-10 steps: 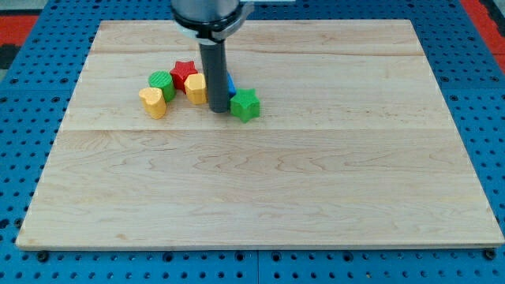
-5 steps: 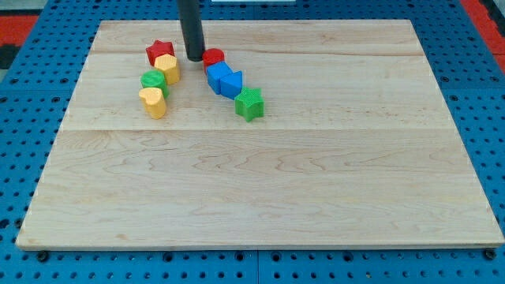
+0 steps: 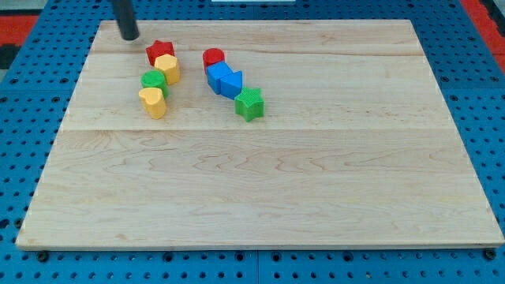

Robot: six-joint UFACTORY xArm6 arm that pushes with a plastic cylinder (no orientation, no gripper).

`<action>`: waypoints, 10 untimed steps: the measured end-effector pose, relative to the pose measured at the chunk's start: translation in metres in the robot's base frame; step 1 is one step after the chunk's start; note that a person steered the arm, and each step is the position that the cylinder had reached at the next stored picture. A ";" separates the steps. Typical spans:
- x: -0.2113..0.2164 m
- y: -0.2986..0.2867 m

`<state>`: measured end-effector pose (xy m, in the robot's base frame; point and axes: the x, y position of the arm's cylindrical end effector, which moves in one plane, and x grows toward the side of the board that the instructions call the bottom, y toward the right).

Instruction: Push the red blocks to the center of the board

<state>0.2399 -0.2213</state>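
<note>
A red star block [image 3: 158, 52] lies near the view's top left, touching a yellow block [image 3: 167, 69] just below it. A red round block [image 3: 213, 57] lies to its right, touching the upper of two blue blocks [image 3: 223, 80]. My tip [image 3: 130, 37] is at the top left of the board, up and to the left of the red star, apart from it. Only the rod's lower part shows.
A green round block [image 3: 154, 80] and a yellow heart-shaped block [image 3: 154, 102] lie below the red star. A green star block [image 3: 250, 103] lies below the blue blocks. The wooden board [image 3: 260, 189] sits on a blue pegboard [image 3: 16, 158].
My tip moved up from among the blocks, splitting the cluster, then left to the board's top left corner. The red star and yellow block shifted up-left; the red round block now shows.
</note>
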 end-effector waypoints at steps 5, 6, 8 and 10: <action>0.032 0.139; 0.095 0.190; 0.076 0.262; 0.099 0.312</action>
<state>0.3392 0.0912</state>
